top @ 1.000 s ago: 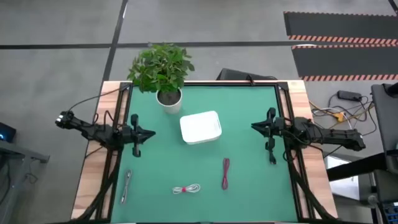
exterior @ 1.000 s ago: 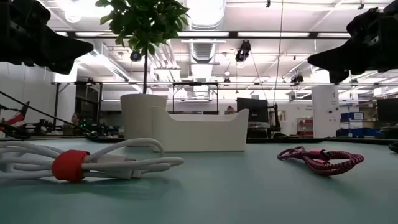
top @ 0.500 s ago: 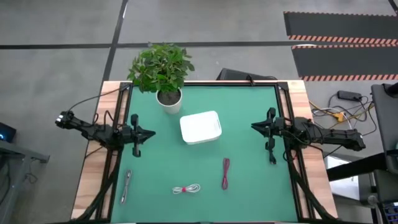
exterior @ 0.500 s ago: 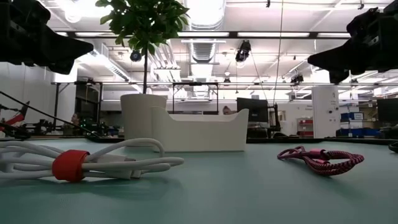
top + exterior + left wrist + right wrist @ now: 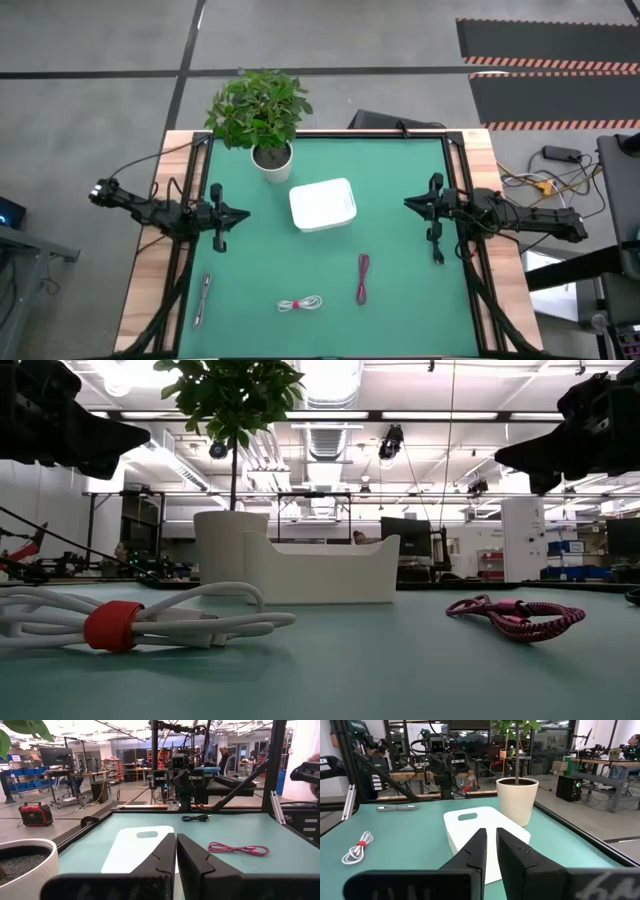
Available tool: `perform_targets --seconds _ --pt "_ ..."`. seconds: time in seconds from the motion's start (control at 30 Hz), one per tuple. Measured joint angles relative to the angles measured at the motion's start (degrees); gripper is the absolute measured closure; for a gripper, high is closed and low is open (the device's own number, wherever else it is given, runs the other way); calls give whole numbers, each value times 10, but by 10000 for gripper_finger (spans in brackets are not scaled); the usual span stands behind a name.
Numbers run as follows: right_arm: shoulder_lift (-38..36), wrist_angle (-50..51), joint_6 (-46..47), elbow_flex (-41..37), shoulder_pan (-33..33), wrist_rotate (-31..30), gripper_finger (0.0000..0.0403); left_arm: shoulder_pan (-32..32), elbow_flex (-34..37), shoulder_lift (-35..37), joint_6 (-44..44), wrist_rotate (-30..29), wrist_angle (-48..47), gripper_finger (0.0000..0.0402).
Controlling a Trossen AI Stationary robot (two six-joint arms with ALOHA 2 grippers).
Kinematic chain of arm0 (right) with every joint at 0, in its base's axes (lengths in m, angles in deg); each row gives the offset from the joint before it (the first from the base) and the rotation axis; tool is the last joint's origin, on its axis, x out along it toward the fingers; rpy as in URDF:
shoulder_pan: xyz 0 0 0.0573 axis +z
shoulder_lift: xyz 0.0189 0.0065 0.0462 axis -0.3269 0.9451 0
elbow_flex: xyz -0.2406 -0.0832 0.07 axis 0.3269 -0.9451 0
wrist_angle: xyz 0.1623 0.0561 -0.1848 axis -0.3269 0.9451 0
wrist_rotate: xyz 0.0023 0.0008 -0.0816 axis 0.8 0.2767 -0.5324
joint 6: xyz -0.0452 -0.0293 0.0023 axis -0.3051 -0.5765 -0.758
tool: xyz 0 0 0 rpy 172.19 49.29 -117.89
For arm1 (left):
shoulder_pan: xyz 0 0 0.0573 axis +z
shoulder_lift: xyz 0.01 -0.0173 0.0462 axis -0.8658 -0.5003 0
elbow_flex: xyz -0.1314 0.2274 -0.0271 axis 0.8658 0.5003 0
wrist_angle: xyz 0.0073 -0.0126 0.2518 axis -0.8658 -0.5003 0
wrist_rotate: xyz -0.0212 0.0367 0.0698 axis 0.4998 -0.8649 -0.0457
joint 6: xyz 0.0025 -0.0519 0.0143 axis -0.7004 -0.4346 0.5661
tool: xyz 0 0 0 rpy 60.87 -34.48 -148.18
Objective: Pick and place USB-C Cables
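Observation:
Three cable bundles lie flat on the green mat near its front edge: a dark red one (image 5: 362, 278), also in the low view (image 5: 515, 615); a white one with a red tie (image 5: 301, 303), also in the low view (image 5: 130, 622); and a silver-grey one (image 5: 203, 298). A white container (image 5: 323, 204) stands at the mat's middle. My left gripper (image 5: 242, 214) hovers at the mat's left side, shut and empty, pointing right. My right gripper (image 5: 408, 203) hovers at the right side, shut and empty, pointing left. Both are above the table and well behind the cables.
A potted plant (image 5: 262, 115) in a white pot stands behind the container at the far left. A thin black cable (image 5: 196, 818) lies at the mat's right edge. Wooden borders and black frame rails run along both sides. Open mat lies between the container and the cables.

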Motion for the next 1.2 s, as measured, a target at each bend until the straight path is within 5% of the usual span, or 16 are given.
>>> perform_targets --seconds 1.03,1.2 --pt "0 -1 4 0 0 0 369 0 0 0 0 0 0 402" --pt "0 2 180 0 0 5 369 0 0 -2 0 -1 5 402"
